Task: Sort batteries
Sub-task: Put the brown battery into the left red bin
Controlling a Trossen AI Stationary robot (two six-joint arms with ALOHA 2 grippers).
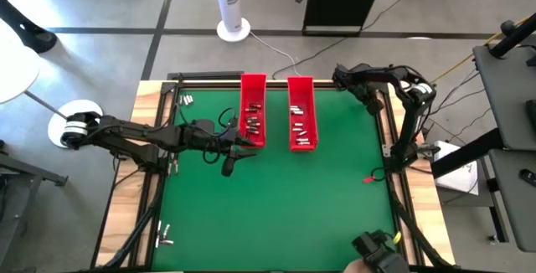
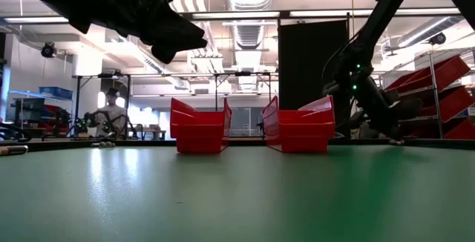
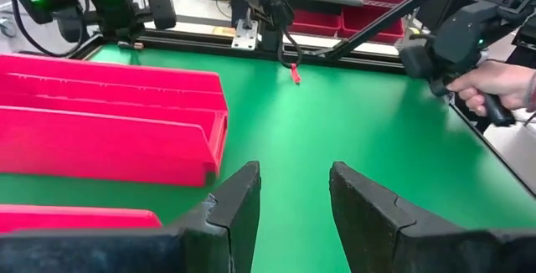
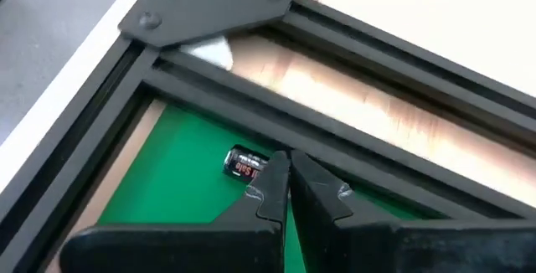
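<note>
Two long red trays (image 1: 253,110) (image 1: 301,114) stand side by side at the far middle of the green mat, with several small batteries (image 1: 251,124) lying in them. My left gripper (image 3: 293,198) hovers open beside the left tray's near end, nothing between its fingers. My right gripper (image 4: 280,166) is shut, pointing down into the mat's far right corner (image 1: 368,97). A dark battery with a silvery end (image 4: 241,163) lies on its side on the mat there, right beside the fingertips. More loose batteries lie at the far left (image 1: 186,99) and the near left (image 1: 164,238). My right gripper's shut fingertips (image 4: 272,177) come down slanting right beside one end of the battery (image 4: 251,167), which lies flat on the mat. The fingertips hide that end, so I cannot tell whether they touch it.
A black frame rail (image 4: 335,143) and a wooden border run close behind the right gripper's corner. A small red thing (image 1: 368,178) lies near the mat's right edge. A person's hand (image 3: 494,84) holds a dark handle beyond the mat's near edge. The mat's middle (image 1: 276,206) is bare.
</note>
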